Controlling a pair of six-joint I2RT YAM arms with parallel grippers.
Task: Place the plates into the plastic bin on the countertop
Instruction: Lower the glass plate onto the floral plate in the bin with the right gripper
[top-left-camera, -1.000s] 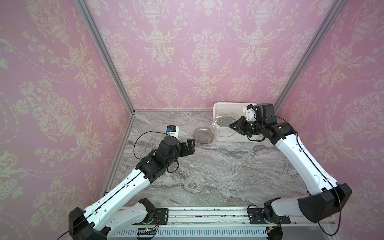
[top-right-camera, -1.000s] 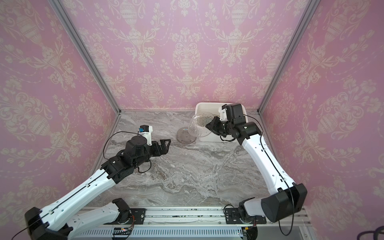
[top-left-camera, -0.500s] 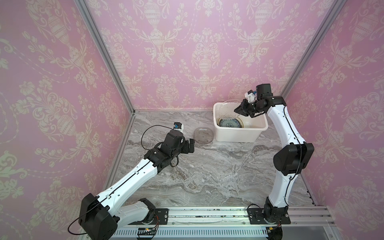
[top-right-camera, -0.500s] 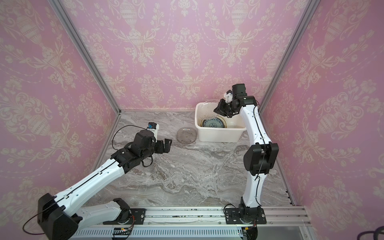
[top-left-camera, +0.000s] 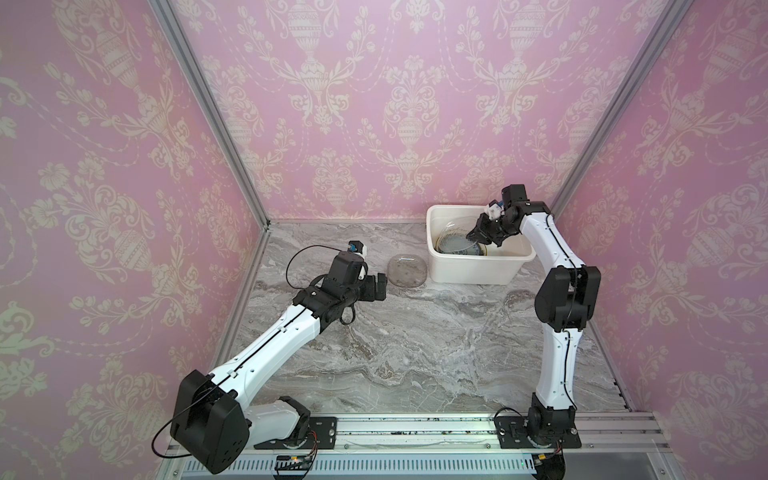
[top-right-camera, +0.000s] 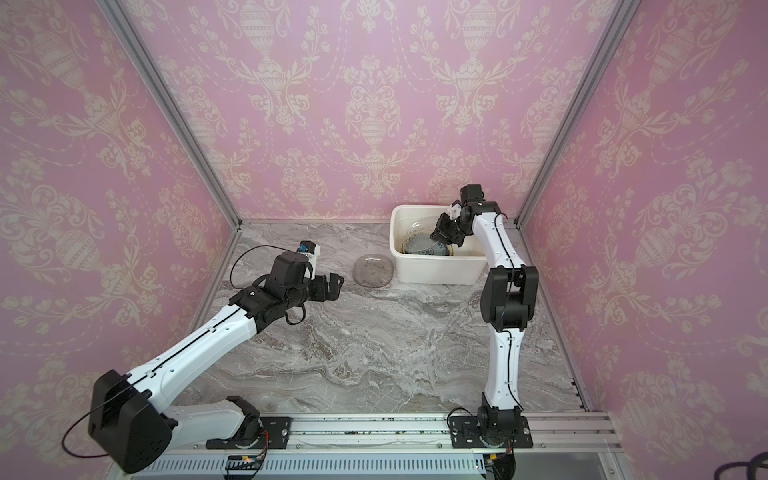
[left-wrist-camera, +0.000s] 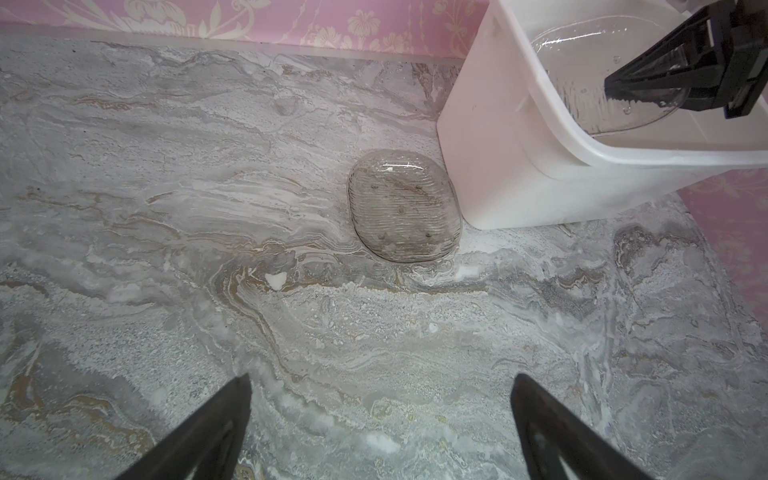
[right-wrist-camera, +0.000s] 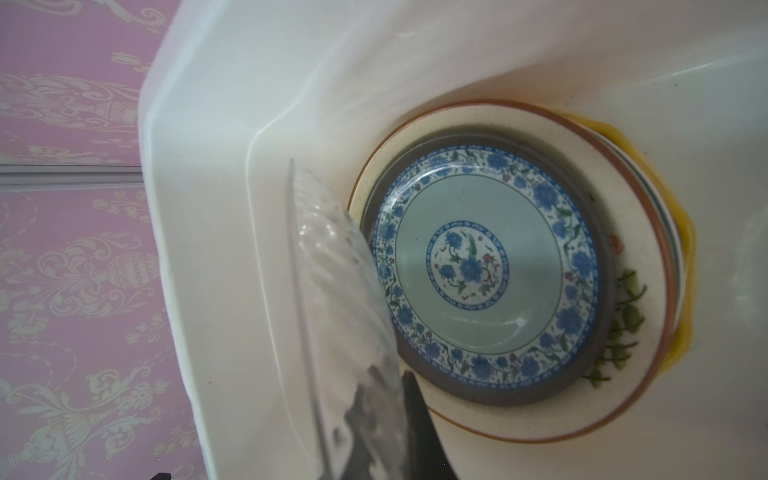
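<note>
In the bin (right-wrist-camera: 232, 124), plates under the teal plate (right-wrist-camera: 478, 266) showed only rims. The glass plate (right-wrist-camera: 332, 291) ran out of the right wrist view, blurring one of the right fingers (right-wrist-camera: 417, 428) behind it.

Pink wallpaper (top-left-camera: 374, 104) printed with cream urns and garlands rises beyond the left fingers (left-wrist-camera: 208, 428) and to both sides. Silver aluminium posts (top-left-camera: 210, 112) mark its corners. A slotted silver rail (top-left-camera: 415, 428) runs well in front of those fingers.
</note>
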